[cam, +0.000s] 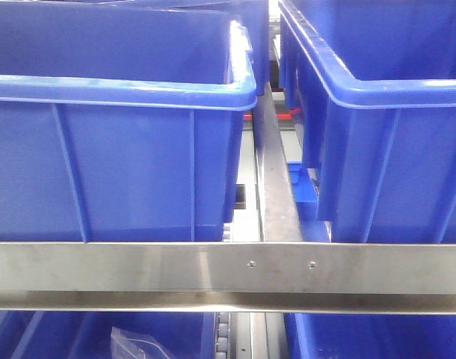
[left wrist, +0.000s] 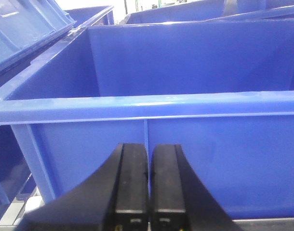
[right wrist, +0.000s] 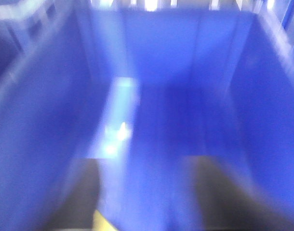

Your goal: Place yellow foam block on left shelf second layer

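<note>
My left gripper (left wrist: 148, 147) is shut, its black fingers pressed together with nothing between them. It points at the outer front wall of a blue bin (left wrist: 152, 103), just below the rim. The right wrist view is heavily blurred. It looks down into another blue bin (right wrist: 185, 72), and my right gripper (right wrist: 147, 161) is open with its fingers wide apart and only the bin's floor between them. A small yellow wedge (right wrist: 106, 222) shows at the bottom edge by the left finger. I cannot tell whether it is the yellow foam block. Neither gripper shows in the front view.
Two large blue bins (cam: 123, 164) (cam: 392, 149) stand side by side on a shelf layer behind a steel rail (cam: 228, 269), with a metal divider (cam: 276, 194) between them. More blue bins sit on the layer below, and one holds a clear plastic bag (cam: 138, 345).
</note>
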Controlling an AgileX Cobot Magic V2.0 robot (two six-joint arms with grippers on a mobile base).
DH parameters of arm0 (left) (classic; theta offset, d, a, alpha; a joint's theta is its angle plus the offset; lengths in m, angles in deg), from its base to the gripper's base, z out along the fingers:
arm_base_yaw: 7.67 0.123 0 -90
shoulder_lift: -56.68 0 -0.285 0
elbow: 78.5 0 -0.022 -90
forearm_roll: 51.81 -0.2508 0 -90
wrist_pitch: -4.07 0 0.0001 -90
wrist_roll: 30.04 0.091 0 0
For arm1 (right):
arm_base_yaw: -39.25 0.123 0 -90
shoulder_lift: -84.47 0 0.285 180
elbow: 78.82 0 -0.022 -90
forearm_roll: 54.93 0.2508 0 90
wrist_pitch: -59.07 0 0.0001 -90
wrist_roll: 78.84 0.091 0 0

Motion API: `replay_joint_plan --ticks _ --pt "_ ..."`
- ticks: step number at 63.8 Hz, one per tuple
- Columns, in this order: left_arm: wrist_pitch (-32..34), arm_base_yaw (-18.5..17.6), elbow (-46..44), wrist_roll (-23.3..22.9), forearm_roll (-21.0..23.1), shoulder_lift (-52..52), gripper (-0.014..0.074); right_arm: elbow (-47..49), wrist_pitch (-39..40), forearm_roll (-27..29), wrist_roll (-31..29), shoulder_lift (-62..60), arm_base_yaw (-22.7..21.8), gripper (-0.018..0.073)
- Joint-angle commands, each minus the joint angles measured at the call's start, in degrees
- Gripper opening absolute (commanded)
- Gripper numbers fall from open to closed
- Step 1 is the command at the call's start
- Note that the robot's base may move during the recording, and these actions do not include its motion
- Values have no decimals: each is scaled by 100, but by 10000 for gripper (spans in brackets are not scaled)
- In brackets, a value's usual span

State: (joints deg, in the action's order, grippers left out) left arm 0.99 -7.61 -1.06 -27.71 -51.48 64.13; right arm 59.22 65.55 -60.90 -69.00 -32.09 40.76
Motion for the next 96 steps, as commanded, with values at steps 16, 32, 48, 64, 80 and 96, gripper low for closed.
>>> replay_joint_plan --ticks 16,32,48,64,80,96 --pt "473 -27 151 -22 29 -96 124 -452 859 4 -2 -972 -18 47" --pt "473 -27 151 -22 29 -96 124 -2043 872 4 -2 -2757 -18 47" --pt "473 -27 151 -22 29 -96 124 -2809 358 4 -2 -4456 -18 47" --pt "473 -27 151 -22 29 -96 124 -2889 358 4 -2 -4754 -18 47" --pt "473 -27 151 -22 29 -96 124 -2889 358 4 -2 -4754 -18 47" --pt "473 -27 151 -22 29 -96 124 -2953 325 596 -2 -4762 -18 47"
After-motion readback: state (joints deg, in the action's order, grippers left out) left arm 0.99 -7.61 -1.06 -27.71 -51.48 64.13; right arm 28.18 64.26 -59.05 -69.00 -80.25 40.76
